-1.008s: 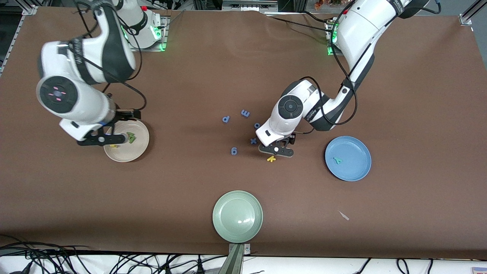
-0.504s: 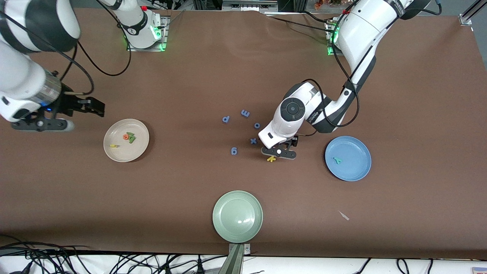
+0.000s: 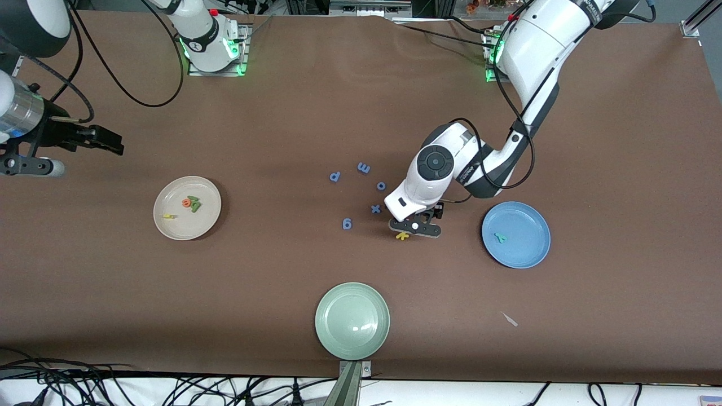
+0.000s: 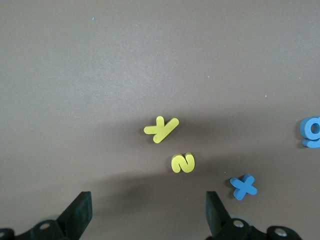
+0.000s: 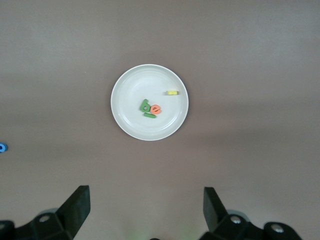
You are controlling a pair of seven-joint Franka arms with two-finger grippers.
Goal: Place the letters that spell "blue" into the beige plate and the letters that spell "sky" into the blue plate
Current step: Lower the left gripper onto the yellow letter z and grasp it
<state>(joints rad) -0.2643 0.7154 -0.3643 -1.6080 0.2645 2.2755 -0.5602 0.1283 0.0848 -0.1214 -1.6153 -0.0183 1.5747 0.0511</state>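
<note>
Over yellow k (image 3: 402,235): left pincer (image 3: 414,226) spread, low | right pincer (image 3: 28,167) spread, raised

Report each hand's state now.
Left hand: open, empty, over the yellow k and yellow s.
Right hand: open, empty.

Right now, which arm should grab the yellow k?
Left. The left gripper hangs open right over the yellow k, near the blue plate. The right gripper, open, is up past the beige plate.

Brown table (image 3: 282,113) with three plates (image 3: 187,208), scattered blue letters (image 3: 364,167), yellow k (image 4: 161,129), s (image 4: 183,163).
</note>
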